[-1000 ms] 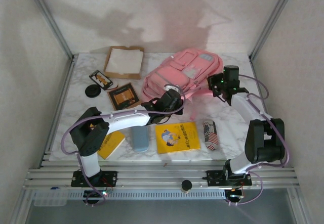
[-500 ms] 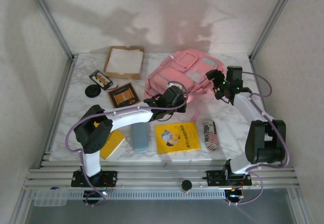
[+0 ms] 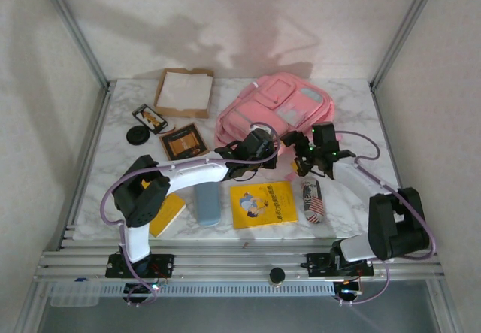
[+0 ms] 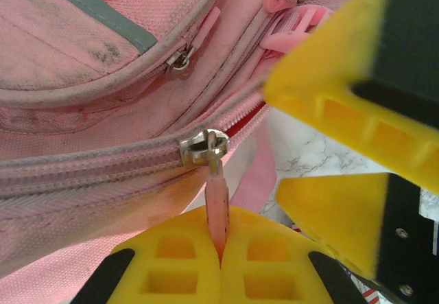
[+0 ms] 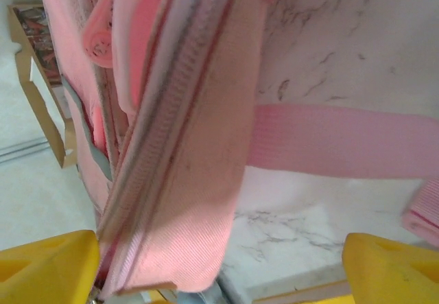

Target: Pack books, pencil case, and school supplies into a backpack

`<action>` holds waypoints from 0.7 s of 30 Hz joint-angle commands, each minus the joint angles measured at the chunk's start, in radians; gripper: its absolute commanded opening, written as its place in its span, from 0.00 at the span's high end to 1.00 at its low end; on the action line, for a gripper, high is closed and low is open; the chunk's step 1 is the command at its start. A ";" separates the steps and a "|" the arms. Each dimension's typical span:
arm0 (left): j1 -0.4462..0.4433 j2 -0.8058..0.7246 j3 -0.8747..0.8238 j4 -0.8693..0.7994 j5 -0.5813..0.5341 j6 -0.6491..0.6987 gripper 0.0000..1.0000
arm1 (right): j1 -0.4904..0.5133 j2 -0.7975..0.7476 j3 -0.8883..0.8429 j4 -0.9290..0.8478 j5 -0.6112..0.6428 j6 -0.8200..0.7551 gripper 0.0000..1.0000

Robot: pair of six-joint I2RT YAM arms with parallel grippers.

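The pink backpack [image 3: 274,111] lies at the back middle of the table. My left gripper [image 4: 221,249] is shut on a pink zipper pull [image 4: 216,208] hanging from the metal slider [image 4: 202,146] at the backpack's near edge [image 3: 259,143]. My right gripper [image 3: 301,156] stands open just right of it, with the zipped edge [image 5: 192,146] between its yellow fingers [image 5: 48,270]. A dark brown book [image 3: 183,142], a large yellow book [image 3: 263,204] and a smaller yellow book [image 3: 165,214] lie on the table. A grey-blue oblong case [image 3: 207,204] and a striped roll pouch [image 3: 312,200] lie near; which is the pencil case I cannot tell.
A cardboard tray with a white sheet [image 3: 184,91] sits at the back left, with a black disc [image 3: 138,134] and a small dark card-like item [image 3: 149,117] in front of it. A pink strap [image 5: 343,143] lies across the marble top. Metal frame posts rise at both back corners.
My right gripper has opened and swung from the backpack's right side down and left to its near edge, beside the left gripper. The left gripper keeps its hold on the pull.
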 commanded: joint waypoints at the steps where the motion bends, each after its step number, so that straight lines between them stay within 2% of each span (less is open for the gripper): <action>1: -0.001 -0.030 0.004 0.053 0.001 0.000 1.00 | 0.023 0.021 0.046 0.093 0.042 0.061 0.13; 6: -0.001 -0.027 0.006 0.059 0.016 0.002 1.00 | 0.031 0.092 0.045 0.152 0.054 0.090 0.31; 12: 0.002 -0.043 0.015 -0.002 -0.025 0.018 1.00 | 0.017 0.117 0.088 0.124 0.108 0.004 0.74; 16: 0.012 -0.053 0.053 -0.141 -0.061 0.016 1.00 | -0.043 0.125 0.118 0.083 0.110 -0.110 0.96; 18: 0.014 -0.081 0.011 -0.146 -0.075 0.017 1.00 | -0.083 0.119 0.113 0.081 0.100 -0.155 1.00; 21: 0.037 -0.126 -0.046 -0.178 -0.089 0.017 1.00 | -0.137 0.119 0.135 0.059 0.083 -0.246 1.00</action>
